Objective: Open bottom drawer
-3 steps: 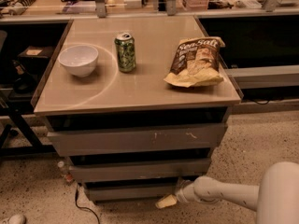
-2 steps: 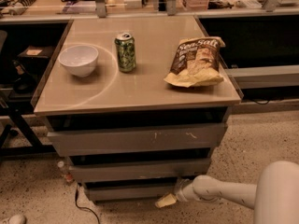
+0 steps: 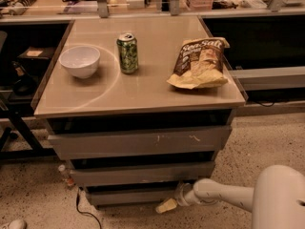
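Biggest thing here is the beige glossy tabletop (image 3: pixel 143 87) on a grey drawer cabinet, sitting on a speckled floor (image 3: pixel 28 194). Next up is the robot's chunky white arm (image 3: pixel 224 194), which reaches in low from the bottom right corner toward the foot of the cabinet.

There are three flat grey fronts stacked under the top. The widest grey front with pale scratches (image 3: pixel 138 142) is the highest, the mid-width grey front (image 3: pixel 143 173) is under it, and the narrow plain grey bottom drawer (image 3: pixel 128 196) sits lowest, just above the floor, with a dark gap over it.

On the tabletop there's a crumpled brown and yellow chip bag (image 3: pixel 199 63) lying flat on the right, a white round bowl (image 3: pixel 79 61) on the left, and a green soda can (image 3: pixel 127 53) standing upright between them, closer to the bowl.

The pale-tipped claw (image 3: pixel 167 205) is down near the floor, just below the bottom drawer's right end. It's spread wide open, but honestly can't tell whether it's touching the drawer.

A small bottle (image 3: pixel 65 174) stands by the cabinet's left foot, and a thin black cable (image 3: pixel 83 209) trails on the floor.
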`<state>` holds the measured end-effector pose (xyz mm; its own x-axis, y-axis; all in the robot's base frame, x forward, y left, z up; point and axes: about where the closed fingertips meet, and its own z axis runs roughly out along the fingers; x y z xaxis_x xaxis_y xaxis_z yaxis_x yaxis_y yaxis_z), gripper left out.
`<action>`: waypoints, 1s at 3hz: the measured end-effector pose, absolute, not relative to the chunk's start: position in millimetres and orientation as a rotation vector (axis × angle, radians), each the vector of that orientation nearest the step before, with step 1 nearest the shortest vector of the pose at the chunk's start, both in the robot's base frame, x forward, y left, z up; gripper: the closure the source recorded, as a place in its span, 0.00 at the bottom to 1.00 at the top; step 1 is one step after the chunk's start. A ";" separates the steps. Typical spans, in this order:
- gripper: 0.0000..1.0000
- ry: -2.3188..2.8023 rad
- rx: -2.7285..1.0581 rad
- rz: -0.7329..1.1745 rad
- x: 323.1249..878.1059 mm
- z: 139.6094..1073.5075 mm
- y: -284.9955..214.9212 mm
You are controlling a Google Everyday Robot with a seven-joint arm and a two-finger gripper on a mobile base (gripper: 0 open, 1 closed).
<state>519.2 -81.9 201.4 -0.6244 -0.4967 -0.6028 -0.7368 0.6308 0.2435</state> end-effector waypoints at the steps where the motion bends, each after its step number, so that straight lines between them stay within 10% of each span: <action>1: 0.00 2.366 -0.968 0.659 519.1 202.1 -81.9; 3: 0.00 2.425 -0.973 0.695 497.8 200.1 -84.7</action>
<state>497.8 -84.7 200.1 -0.6590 -0.5061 -0.5564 -0.7240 0.6272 0.2871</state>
